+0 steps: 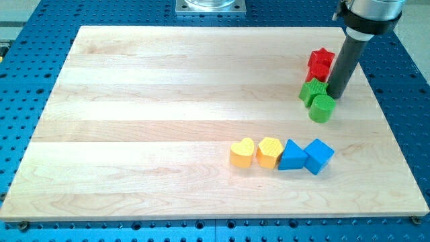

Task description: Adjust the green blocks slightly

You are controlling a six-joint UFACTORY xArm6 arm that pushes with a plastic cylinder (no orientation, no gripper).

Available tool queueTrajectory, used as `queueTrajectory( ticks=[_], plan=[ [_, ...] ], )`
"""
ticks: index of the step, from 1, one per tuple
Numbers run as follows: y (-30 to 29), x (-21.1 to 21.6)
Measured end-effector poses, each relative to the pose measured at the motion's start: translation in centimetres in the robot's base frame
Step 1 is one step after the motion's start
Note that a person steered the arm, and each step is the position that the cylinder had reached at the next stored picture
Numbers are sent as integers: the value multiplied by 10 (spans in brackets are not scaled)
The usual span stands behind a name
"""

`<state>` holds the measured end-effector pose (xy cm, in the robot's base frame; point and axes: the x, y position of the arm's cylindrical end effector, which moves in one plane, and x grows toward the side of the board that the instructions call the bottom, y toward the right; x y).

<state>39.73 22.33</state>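
Observation:
Two green blocks sit at the view's right: a green star-like block (312,90) and a green cylinder (322,107) just below it, touching. My tip (335,95) rests on the board right beside both, at their right edge. A red star (322,59) lies just above the green blocks, with another red block (317,74) between it and the green star-like block.
A row lies lower in the middle-right: a yellow heart (242,152), a yellow hexagon-like block (269,152), a blue triangle (291,156) and a blue cube (318,156). The wooden board (168,101) lies on a blue perforated table (20,81).

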Motion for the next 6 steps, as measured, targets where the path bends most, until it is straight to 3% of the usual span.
queueTrajectory(
  ticks=[1,3,4,6],
  plan=[
    [51,15],
    [56,121],
    [39,101],
    [-14,100]
  ],
)
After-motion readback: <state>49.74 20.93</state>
